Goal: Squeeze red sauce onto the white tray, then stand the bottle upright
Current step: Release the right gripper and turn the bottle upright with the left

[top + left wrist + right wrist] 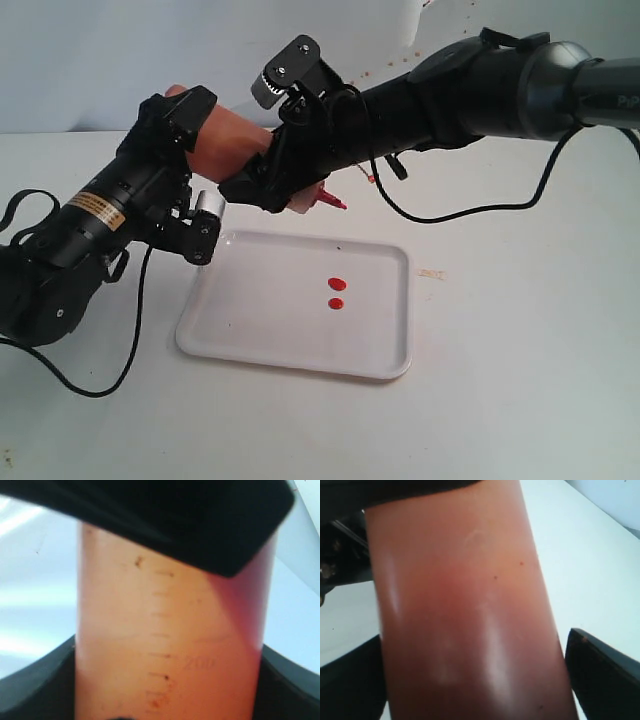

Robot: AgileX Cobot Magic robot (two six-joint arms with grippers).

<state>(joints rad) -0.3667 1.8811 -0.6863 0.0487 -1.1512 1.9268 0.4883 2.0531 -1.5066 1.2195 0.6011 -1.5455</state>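
Bottle (pixel 228 146) tilted above white tray (pixel 260 315); tabletop (pixel 520 350) white, wall (pixel 120 60) apparently pale blue.

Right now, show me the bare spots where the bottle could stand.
The table right of the white tray is bare, and so is the strip in front of it. The tray's left half is bare, beside the two red sauce drops. It is crowded near the tray's back-left corner, where the bottle hangs.

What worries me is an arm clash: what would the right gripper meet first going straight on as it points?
The right gripper straddles the bottle; past it, probably the left gripper, though depth is unclear.
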